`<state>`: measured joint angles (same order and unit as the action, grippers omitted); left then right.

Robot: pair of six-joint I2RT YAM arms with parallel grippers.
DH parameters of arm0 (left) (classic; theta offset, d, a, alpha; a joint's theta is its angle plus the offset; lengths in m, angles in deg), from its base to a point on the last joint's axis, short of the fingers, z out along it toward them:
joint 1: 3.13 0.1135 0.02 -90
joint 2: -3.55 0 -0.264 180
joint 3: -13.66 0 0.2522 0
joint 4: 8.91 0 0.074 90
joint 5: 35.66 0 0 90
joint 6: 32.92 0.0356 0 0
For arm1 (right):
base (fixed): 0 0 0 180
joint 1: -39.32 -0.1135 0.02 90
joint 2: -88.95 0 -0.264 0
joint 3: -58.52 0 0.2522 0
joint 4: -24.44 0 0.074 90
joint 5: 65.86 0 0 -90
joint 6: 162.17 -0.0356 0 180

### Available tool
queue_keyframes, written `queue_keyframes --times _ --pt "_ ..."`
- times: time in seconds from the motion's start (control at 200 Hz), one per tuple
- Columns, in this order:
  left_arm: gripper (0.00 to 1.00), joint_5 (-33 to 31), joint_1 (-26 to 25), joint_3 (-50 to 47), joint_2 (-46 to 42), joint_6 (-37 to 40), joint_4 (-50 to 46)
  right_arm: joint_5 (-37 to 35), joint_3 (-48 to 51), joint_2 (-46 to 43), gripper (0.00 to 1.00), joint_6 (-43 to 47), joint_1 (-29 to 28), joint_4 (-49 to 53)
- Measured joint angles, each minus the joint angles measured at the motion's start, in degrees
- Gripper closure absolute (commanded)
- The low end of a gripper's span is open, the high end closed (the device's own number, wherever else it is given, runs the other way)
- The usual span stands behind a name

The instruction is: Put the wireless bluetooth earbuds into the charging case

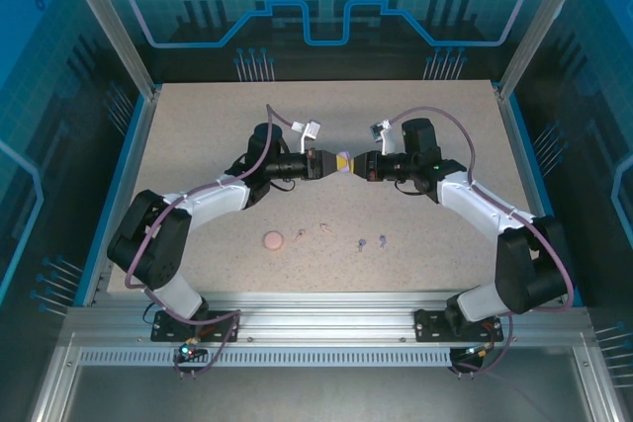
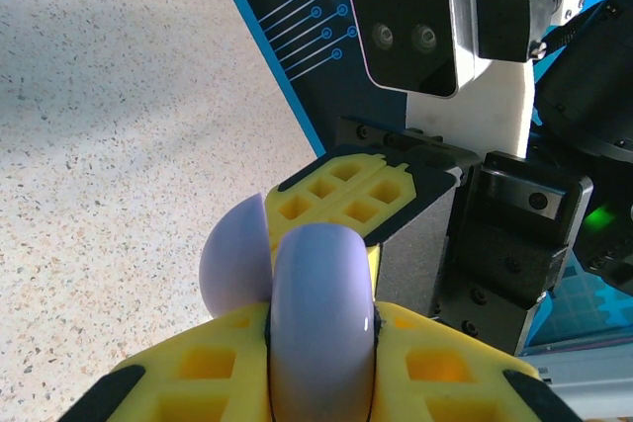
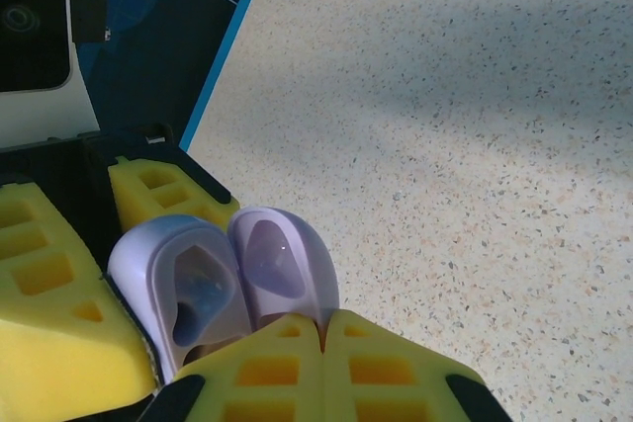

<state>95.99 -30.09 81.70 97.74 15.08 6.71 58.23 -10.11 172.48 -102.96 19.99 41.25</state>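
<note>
A lavender charging case (image 1: pixel 341 162) is held open above the table's middle, between both grippers. My left gripper (image 1: pixel 322 162) is shut on its base (image 2: pixel 322 323), one yellow finger (image 2: pixel 188 373) on each side. My right gripper (image 3: pixel 323 328) is shut on the rim of the lid (image 3: pixel 282 254), which is swung away from the base (image 3: pixel 183 284); both earbud sockets show bare. Two pale pink earbuds (image 1: pixel 302 235) (image 1: pixel 325 229) and two lavender earbuds (image 1: pixel 361 243) (image 1: pixel 381 238) lie loose on the table nearer the arm bases.
A round pink case (image 1: pixel 273 239) lies shut on the speckled tabletop, left of the pink earbuds. Blue rails (image 1: pixel 119 175) border the table at left and right, and an aluminium frame (image 1: pixel 316 308) runs along the near edge.
</note>
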Motion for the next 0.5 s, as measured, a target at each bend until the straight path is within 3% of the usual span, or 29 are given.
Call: queue_keyframes --times 0.09,0.21,0.34,0.5 --pt "0.62 -0.15 -0.02 0.0 0.0 0.09 -0.04 0.0 -0.02 -0.02 1.0 0.07 0.07 0.22" --pt "0.4 -0.72 -0.52 0.0 -0.09 0.04 0.0 -0.59 -0.52 -0.04 1.0 0.72 0.26 1.55" --pt "0.3 -1.88 -0.59 0.0 -0.42 0.48 -0.33 -1.11 -1.16 -0.04 1.0 1.77 0.28 3.78" --pt "0.28 -3.52 -0.22 -0.02 -1.33 0.59 -0.68 -2.08 -1.66 -0.48 1.0 2.99 0.76 6.49"
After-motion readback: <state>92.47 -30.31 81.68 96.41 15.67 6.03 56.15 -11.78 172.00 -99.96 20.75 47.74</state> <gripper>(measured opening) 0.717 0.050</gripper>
